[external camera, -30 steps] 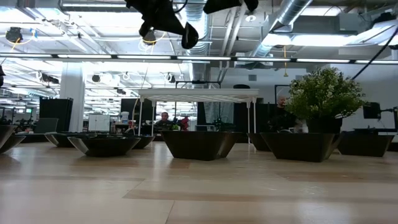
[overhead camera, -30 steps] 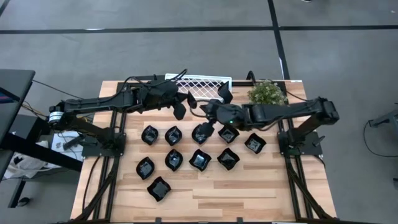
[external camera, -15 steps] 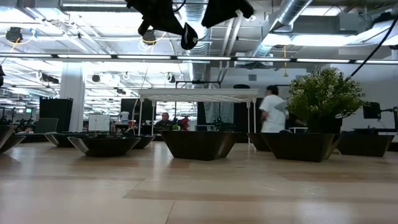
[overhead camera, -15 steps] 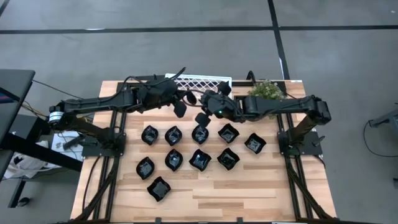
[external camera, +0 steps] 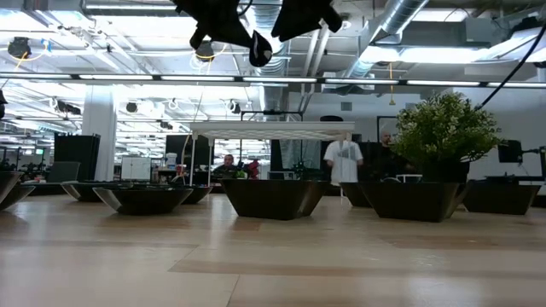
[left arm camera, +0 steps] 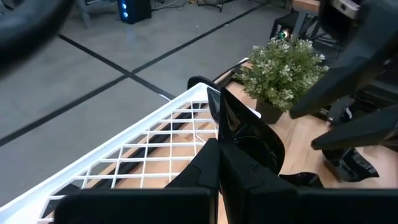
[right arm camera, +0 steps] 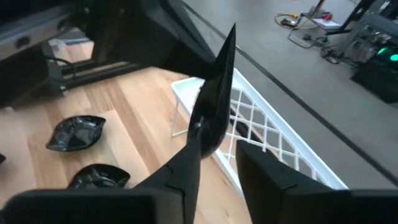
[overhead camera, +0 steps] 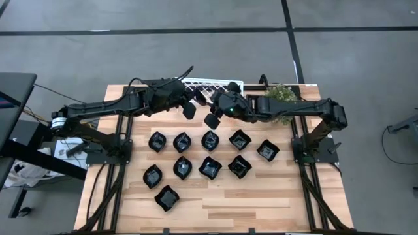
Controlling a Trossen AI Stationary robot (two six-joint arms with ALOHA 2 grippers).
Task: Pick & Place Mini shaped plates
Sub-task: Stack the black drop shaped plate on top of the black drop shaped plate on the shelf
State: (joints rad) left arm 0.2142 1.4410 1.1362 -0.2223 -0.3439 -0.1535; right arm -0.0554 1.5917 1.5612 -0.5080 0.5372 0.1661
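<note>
A: Where are the plates?

B: Ten mini shaped plates (overhead camera: pixel 210 168) lie in rows on the tabletop (overhead camera: pixel 261 196); two more are up by the white lattice rack (overhead camera: pixel 212 85) at the far edge.

A: And the pincers?

B: Left pincer (overhead camera: pixel 187 109) is clamped on a plate (left arm camera: pixel 249 134). Right pincer (overhead camera: pixel 213 119) has its fingers parted, a plate (right arm camera: pixel 214 99) resting against one finger.

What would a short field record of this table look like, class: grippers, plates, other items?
Left gripper: shut on held plate, raised near the rack
Right gripper: open, upright plate against one finger
Table plates: ten, lying in rows
Other items: white rack, green plant
</note>
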